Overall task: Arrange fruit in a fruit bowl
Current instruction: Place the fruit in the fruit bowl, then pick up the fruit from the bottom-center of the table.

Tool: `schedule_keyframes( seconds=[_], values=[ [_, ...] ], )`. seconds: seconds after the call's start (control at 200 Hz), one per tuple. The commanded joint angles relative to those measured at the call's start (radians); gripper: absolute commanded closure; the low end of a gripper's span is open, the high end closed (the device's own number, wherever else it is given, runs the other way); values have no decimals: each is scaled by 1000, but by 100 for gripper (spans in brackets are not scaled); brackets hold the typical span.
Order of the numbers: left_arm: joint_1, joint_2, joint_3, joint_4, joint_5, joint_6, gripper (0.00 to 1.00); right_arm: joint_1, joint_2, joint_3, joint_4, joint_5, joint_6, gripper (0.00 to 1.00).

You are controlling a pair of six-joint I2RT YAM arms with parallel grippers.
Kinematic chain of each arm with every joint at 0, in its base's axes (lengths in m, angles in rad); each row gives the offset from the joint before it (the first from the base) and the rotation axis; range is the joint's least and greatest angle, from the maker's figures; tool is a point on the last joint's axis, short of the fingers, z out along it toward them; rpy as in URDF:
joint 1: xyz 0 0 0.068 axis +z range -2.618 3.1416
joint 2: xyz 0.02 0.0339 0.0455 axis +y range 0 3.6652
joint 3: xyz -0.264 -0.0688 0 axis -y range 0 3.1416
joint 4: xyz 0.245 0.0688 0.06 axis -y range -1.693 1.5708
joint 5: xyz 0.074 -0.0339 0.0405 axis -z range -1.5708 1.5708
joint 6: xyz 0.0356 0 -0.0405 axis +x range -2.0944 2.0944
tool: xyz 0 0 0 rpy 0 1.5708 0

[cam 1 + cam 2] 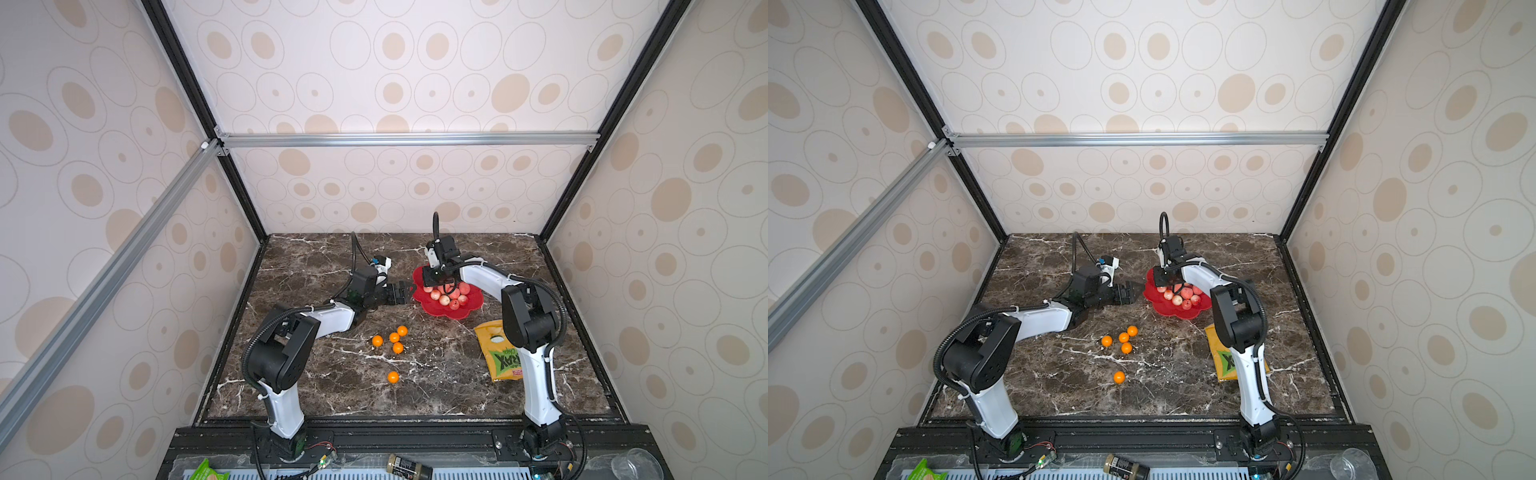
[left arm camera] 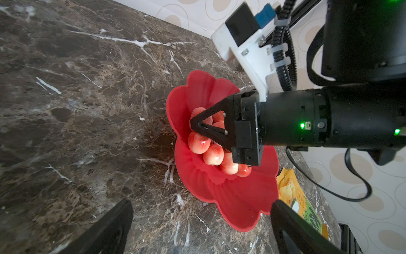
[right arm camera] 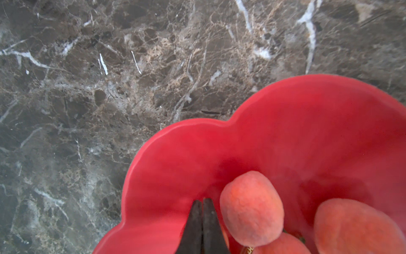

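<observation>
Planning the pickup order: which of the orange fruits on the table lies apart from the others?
The lone orange fruit, well forward of the rest; the other four huddle together nearer the bowl.

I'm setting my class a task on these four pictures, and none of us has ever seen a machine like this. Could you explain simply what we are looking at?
These are two robot arms, the left arm and the right arm, mounted at the near edge of a marble-patterned table. Two pictures look down from two cameras overhead. The other two come from a camera on each arm's wrist. On the table are a red bowl holding pink peaches, five loose orange fruits and a snack bag. The right pincer is shut, its tip down among the peaches, holding nothing. The left pincer is open and empty beside the bowl.
</observation>
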Motion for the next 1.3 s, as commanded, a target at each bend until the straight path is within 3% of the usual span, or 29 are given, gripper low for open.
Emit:
schedule_keyframes(
  seconds=[0.0, 0.24, 0.535, 0.735, 1.295],
  values=[
    [-6, 13, 27, -8, -6, 23, 1, 0, 25, 30, -24, 0, -11, 89],
    [-6, 6, 22, -8, -7, 23, 1, 0, 14, 31, -28, -4, -17, 79],
    [-8, -76, -2, -38, -20, 32, 1, 0, -89, -7, -31, 25, -29, 78],
    [-10, -181, -51, -88, -34, 47, 1, 1, -218, -120, 1, 53, -30, 72],
    [-29, -543, -339, -226, -141, 15, 1, 116, -546, -478, 41, 75, 92, 71]
  ],
)
